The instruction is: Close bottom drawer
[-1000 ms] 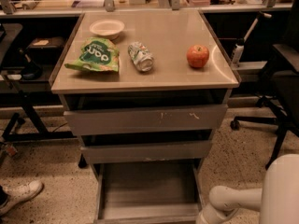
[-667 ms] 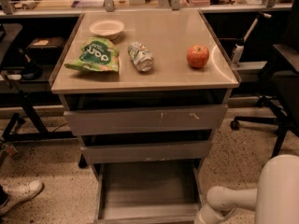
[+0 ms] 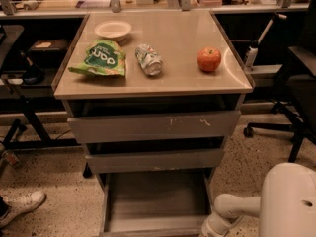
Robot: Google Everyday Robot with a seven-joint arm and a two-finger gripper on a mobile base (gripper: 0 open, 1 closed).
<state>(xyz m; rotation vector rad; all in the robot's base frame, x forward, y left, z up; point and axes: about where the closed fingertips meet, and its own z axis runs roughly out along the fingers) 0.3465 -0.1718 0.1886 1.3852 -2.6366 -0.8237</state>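
Note:
The bottom drawer is pulled out at the foot of the grey cabinet. Its shallow empty tray is open to view and its front edge lies at the bottom of the frame. Above it are the middle drawer front and the widest drawer front with white scratch marks. My white arm reaches in from the lower right. My gripper is at the drawer's front right corner, cut off by the frame's bottom edge.
On the cabinet top lie a white bowl, a green chip bag, a can on its side and a red apple. An office chair stands at the right. A person's shoe is at the lower left.
My arm has sunk slightly lower in the frame. The bottom drawer is open as before.

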